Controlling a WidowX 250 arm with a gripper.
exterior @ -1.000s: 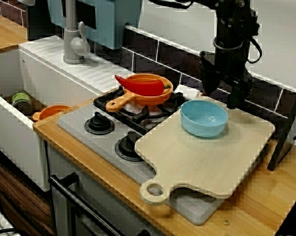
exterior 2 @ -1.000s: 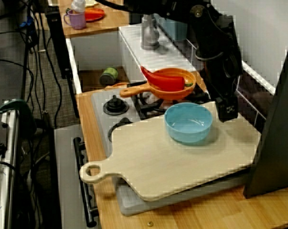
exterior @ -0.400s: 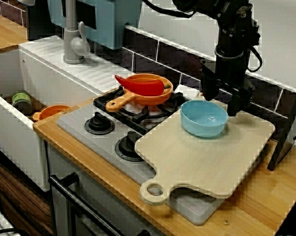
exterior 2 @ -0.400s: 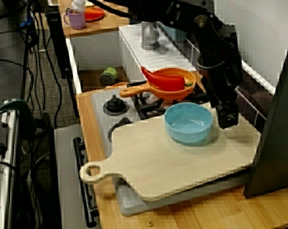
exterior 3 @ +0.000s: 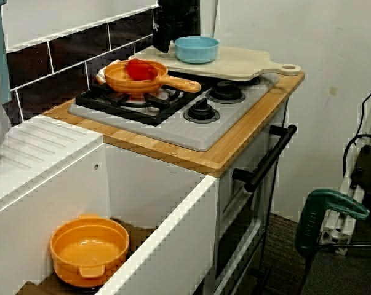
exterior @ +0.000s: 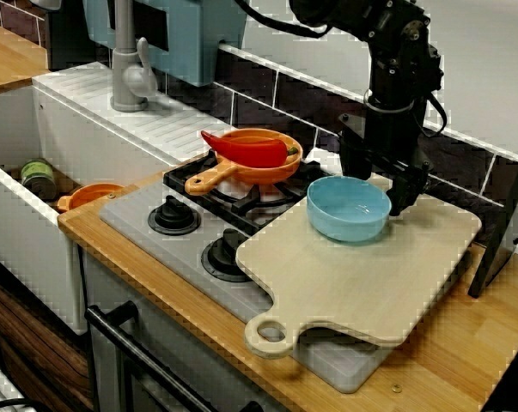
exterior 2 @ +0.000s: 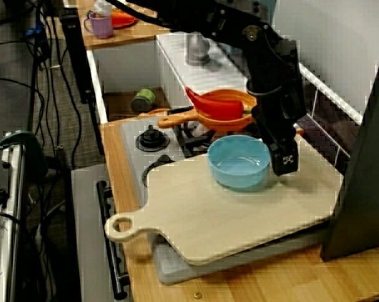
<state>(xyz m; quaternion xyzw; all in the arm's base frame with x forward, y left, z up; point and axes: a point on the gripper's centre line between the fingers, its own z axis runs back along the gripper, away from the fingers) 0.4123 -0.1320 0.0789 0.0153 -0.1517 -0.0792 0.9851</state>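
Kitchen counter (exterior: 465, 343): gripper (exterior: 379, 189), jaws wide, touches blue bowl (exterior: 348, 210) on cutting board (exterior: 362, 275)

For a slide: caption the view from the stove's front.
Robot hand at the far rim of a blue bowl on a wooden cutting board beside an orange pan.

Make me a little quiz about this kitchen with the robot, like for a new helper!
1. True or false: the light blue round bowl sits on the pale wooden cutting board.
2. What lies in the orange frying pan? A) a yellow banana B) a red pepper C) a silver spoon
3. Fill in: the round orange bowl lies in the white ____.
Key: 1 true; 2 B; 3 sink.
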